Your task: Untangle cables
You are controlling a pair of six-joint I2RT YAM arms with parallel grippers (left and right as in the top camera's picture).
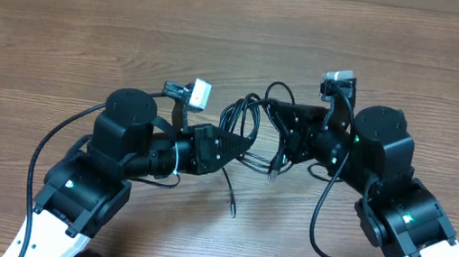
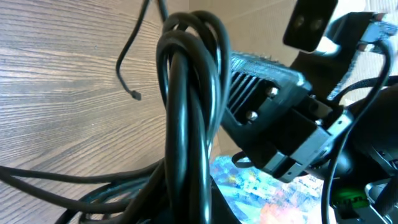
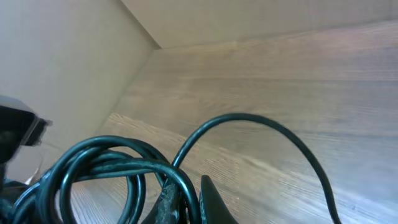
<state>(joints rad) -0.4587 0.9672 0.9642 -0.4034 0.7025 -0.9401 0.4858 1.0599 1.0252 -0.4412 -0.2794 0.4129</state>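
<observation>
The overhead camera looks straight down on the cables [image 1: 252, 130], high enough to take in my left arm [image 1: 118, 139], my right arm [image 1: 380, 156] and the table [image 1: 228, 19] around them. My left wrist camera sits hard against the cables, facing my right arm beyond. My right wrist camera looks low over their loops, across the table. All three share the cables.

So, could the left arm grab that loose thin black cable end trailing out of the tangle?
Probably not yet: the left gripper is shut on the tangled black cable bundle. The loose end lies near, nothing between, once it lets go.
</observation>
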